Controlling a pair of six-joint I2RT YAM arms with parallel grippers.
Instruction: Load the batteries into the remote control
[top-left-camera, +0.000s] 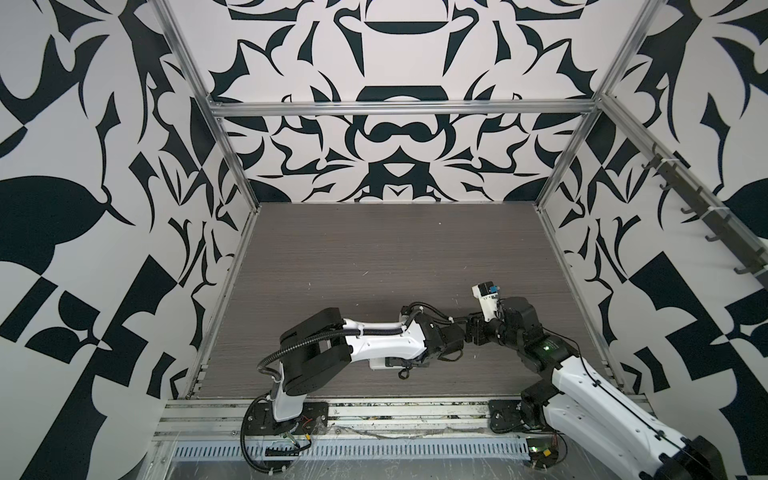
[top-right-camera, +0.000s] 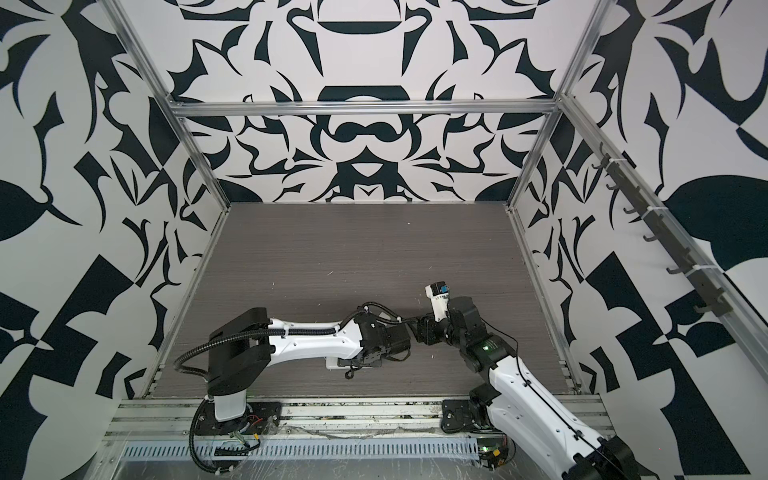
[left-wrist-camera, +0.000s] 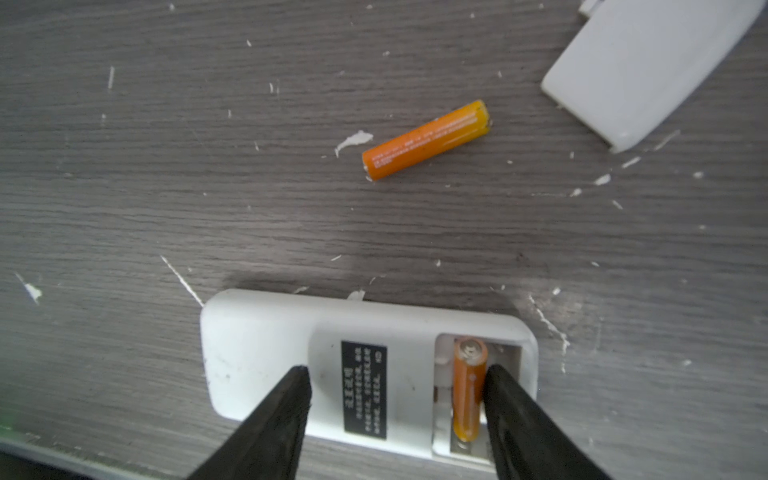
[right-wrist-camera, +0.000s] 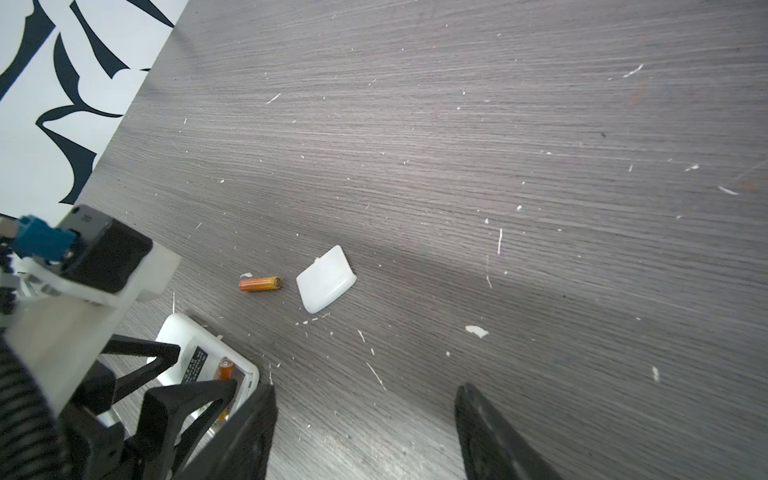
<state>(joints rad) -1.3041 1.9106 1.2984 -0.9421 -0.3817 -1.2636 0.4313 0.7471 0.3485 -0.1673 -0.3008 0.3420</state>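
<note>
Left gripper hangs spread over the remote control, which lies back-up on the surface; one fingertip touches the battery seated in its open bay. Right gripper is spread, holding nothing. Second battery lies loose near the white cover

Walls on three sides are white with big black swirly floral shapes, kinda wild looking. Silver aluminium framing runs along the corners and across the back. The counter is dark grey woodgrain, scuffed up with little white flecks everywhere. A rail of dark hooks hangs on one side wall. Light is flat and even.
</note>
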